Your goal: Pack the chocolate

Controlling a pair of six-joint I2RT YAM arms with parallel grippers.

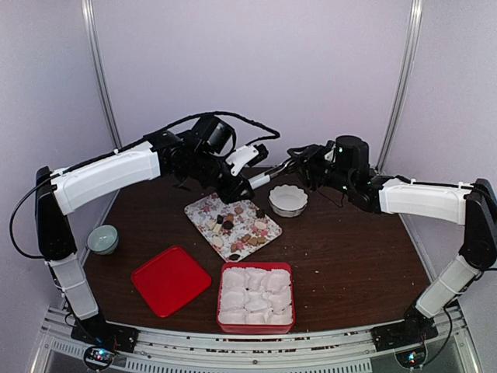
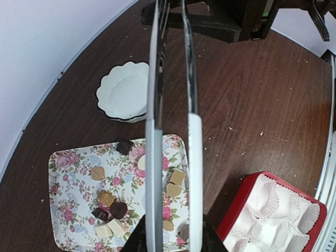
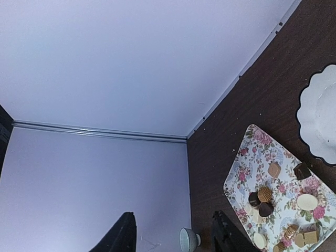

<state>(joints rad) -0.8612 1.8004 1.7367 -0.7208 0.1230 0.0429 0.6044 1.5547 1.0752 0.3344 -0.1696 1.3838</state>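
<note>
Dark brown wooden desk, straight at the far edge, flecked with pale crumbs. Plain lilac-white walls close around, metal poles in the far corners.

Mid-desk, flowered tray, with every visible piece of chocolate loose on it. White scalloped bowl at 2 o'clock of the tray, just beside it. Red box of white paper cups at 6 o'clock. Red lid flat at 8 o'clock. Small bowl at 9 o'clock, well apart, near the desk edge.

Left jaws pinching tongs from outside, the two arms nearly parallel with a slim gap, above tray and desk, aimed toward the right arm. Right jaws spread, nothing between, off the desk at 12 o'clock of the bowl.

Only from the top: lid, both arms whole. From both wrists: crumbs sharp, single pieces told apart as dark, tan and pale. Only from the right wrist: wall corner with a metal strip filling most of the view, small bowl at 6 o'clock between black fingers.
</note>
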